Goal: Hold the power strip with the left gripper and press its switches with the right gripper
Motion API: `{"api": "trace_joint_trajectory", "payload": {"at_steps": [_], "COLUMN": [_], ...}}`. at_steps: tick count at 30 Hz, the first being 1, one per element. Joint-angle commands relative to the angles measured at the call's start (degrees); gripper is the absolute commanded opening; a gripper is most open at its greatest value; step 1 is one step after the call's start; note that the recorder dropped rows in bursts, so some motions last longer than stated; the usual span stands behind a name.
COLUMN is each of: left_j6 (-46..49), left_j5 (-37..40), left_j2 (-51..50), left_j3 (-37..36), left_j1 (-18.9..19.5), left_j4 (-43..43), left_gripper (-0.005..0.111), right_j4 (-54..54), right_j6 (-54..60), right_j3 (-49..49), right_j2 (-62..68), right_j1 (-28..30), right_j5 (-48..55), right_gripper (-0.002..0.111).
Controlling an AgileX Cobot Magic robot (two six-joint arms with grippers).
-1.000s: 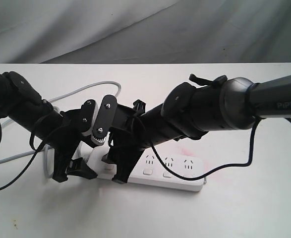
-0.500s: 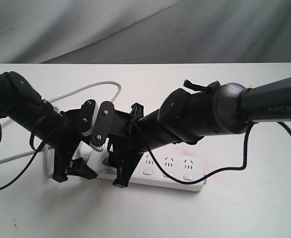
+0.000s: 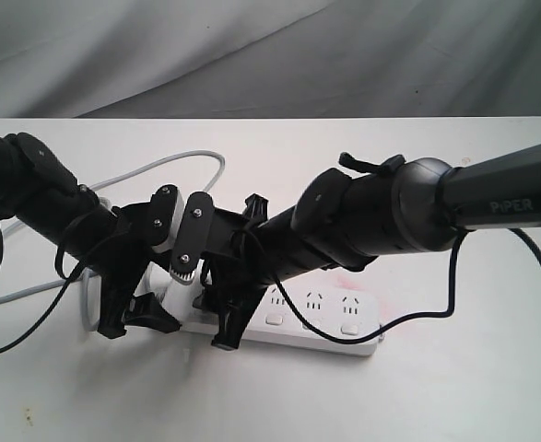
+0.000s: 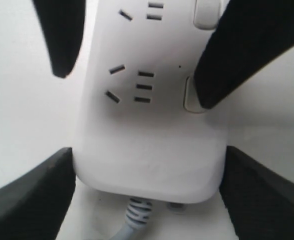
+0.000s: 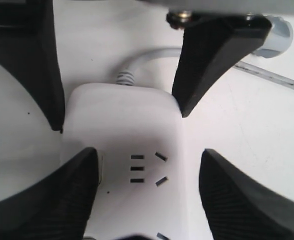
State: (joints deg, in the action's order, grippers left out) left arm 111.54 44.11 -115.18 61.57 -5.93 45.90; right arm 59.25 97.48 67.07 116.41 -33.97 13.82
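nearest lies the bare white table [image 3: 436,401]; a thin black cable [image 3: 454,276] hangs from the right arm [image 3: 390,216] and sags toward four o'clock, its loop crossing the near edge of the strip; just behind, about six o'clock on the tabletop, the power strip [image 3: 330,315] lies flat with outlets up, its length running nine to three o'clock; three of its switches [image 3: 310,324] show in a row along the near edge, on the three o'clock half; the nine o'clock half is hidden under both grippers.

the left gripper [image 3: 134,320] straddles the cord end; the left wrist view shows its jaws wide, one finger against each long side, clamping the strip across its width; the right gripper [image 3: 213,318] comes down just beside it, on the three o'clock side, jaws spread; one black finger [image 4: 237,60] rests its tip on the switch nearest the cord end and covers most of it; the other finger [image 4: 61,35] hangs over the table beyond the outlet side, gripping nothing.

behind them, the left arm [image 3: 40,198] enters from nine o'clock and the right arm from three o'clock, reaching across the middle; a faint pink smear [image 3: 358,276] marks the table just past the strip; the grey cord [image 3: 173,164] loops away toward ten o'clock, partly behind the left arm; farthest, at twelve o'clock, hangs a grey cloth [image 3: 252,55].
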Motion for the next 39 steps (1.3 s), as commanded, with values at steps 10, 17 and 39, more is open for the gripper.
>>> {"api": "trace_joint_trajectory", "payload": {"at_steps": [10, 17, 39], "left_j6": [-0.1, -0.1, -0.1], "left_j5": [0.8, 0.8, 0.8], "left_j2": [0.0, 0.0, 0.0], "left_j3": [0.1, 0.1, 0.1], "left_j1": [-0.3, -0.3, -0.3], "left_j4": [0.2, 0.2, 0.2], "left_gripper": [0.059, 0.059, 0.059], "right_j4": [-1.0, -1.5, -3.2], "right_j6": [0.2, 0.2, 1.3], "right_j3": [0.4, 0.4, 0.4], "right_j2": [0.0, 1.2, 4.0], "right_j1": [-0.3, -0.8, -0.9], "right_j5": [-0.5, 0.3, 0.4], "right_gripper": [0.055, 0.055, 0.055]}}
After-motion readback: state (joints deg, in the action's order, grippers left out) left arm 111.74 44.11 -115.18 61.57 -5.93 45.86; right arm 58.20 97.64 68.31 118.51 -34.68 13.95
